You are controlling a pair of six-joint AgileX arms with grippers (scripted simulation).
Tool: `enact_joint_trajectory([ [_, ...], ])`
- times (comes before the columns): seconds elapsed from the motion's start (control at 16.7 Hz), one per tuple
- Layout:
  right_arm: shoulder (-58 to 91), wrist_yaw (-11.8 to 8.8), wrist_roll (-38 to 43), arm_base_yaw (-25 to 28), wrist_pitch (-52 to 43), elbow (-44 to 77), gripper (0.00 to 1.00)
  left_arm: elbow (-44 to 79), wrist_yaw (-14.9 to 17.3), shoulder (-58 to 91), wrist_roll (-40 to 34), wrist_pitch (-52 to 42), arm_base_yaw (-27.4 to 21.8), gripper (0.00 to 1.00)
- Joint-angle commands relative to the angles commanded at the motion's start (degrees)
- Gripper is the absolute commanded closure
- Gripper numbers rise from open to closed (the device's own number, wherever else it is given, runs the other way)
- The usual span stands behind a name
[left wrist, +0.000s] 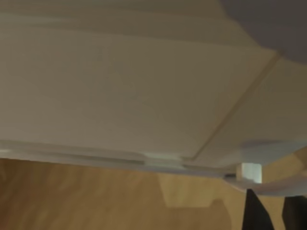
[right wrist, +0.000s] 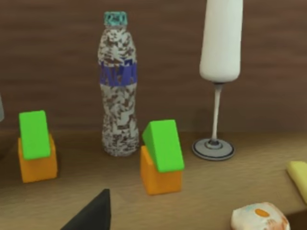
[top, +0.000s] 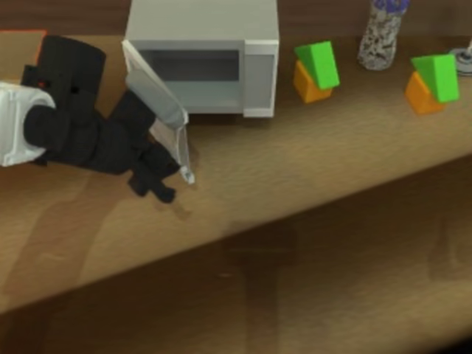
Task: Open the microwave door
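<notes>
Your left gripper (top: 164,179) sits at the free, handle edge of the microwave door (top: 158,110), which stands swung partway out from the microwave (top: 203,55) at the far left of the table. You cannot tell whether its jaws are clamped on that edge. The hinge lies far-left, so swing leftward. Your right arm is out of sight.

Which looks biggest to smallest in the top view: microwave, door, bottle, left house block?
1. Microwave.
2. Door, swung open.
3. Left house block and bottle look alike; the bottle is cut off at the edge, so unranked.
</notes>
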Motion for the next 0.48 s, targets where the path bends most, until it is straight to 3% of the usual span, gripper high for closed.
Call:
enact_joint_trajectory([
  [0.48,0.0,0.0,0.0,0.0,0.0,0.0,0.0,-0.1,1.0,0.1,1.3,-0.8,0.4,1.0],
])
